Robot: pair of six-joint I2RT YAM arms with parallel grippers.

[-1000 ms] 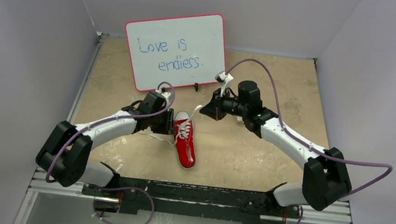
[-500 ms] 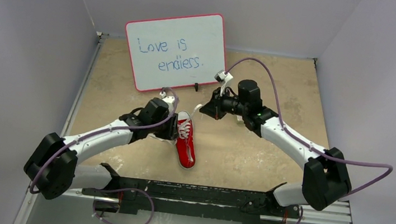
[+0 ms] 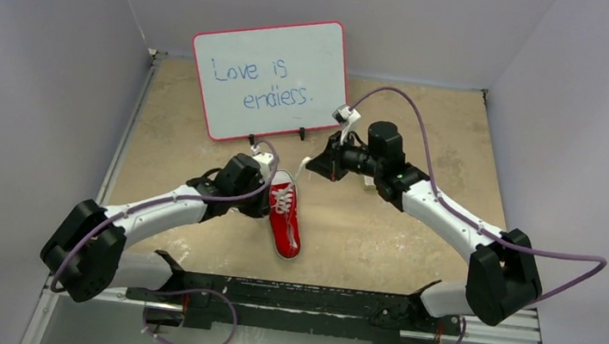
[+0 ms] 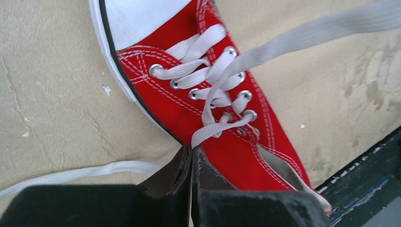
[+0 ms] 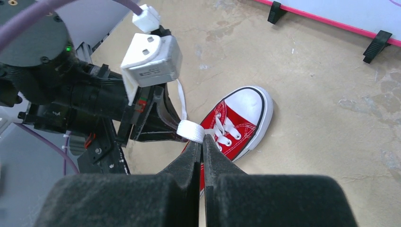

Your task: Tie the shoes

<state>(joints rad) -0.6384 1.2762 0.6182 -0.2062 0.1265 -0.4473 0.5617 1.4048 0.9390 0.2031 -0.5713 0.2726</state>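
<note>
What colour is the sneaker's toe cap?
The toe cap is white, clearest in right wrist view.

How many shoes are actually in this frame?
1. The red sneaker lies on the table between the arms, toe toward the whiteboard. The left gripper and right gripper each pinch one of its laces. No second shoe shows in any view.

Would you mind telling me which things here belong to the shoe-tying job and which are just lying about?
Part of the job:
- sneaker
- laces
- left end effector, shut on a lace
- right end effector, shut on a lace

Lying about:
- whiteboard, propped at the back
- its black feet
</note>
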